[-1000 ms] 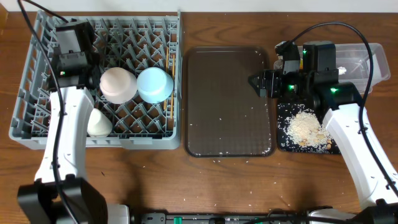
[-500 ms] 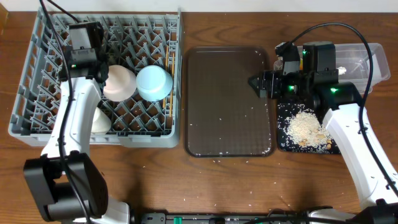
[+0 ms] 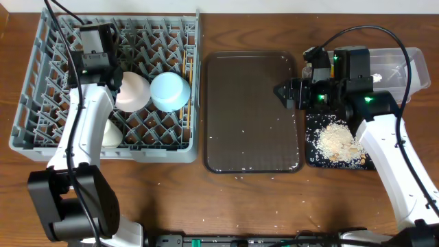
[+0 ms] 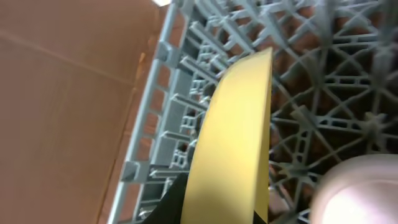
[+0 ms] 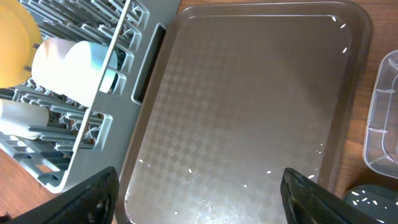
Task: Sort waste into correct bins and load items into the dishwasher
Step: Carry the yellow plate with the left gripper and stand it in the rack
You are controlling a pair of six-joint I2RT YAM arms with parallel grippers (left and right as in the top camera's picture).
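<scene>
Plate (image 4: 233, 143), yellow, stands on edge among the pegs of the grey rack (image 3: 27, 89), toward the rack's 10 o'clock corner, with the rack wall just beside it. The left gripper (image 3: 104, 68) is pinched narrow on the plate's rim, though its fingers barely show in the left wrist view. At the plate's 4 o'clock sits the white bowl (image 3: 134, 92), touching the blue bowl (image 3: 170, 92) at its 3 o'clock. The cup (image 3: 111, 134) lies at the white bowl's 7 o'clock. All 3 are in the rack.

The right gripper (image 3: 282, 91) hangs over the 3 o'clock edge of the brown tray (image 3: 250, 110), jaws wide and holding nothing. Crumbs (image 3: 336, 140) are heaped in the black tray (image 3: 310, 156) at the brown tray's 4 o'clock, with a few specks on the brown tray and the table (image 3: 206, 199). The clear tub (image 3: 411, 65) stands at the brown tray's 2 o'clock.
</scene>
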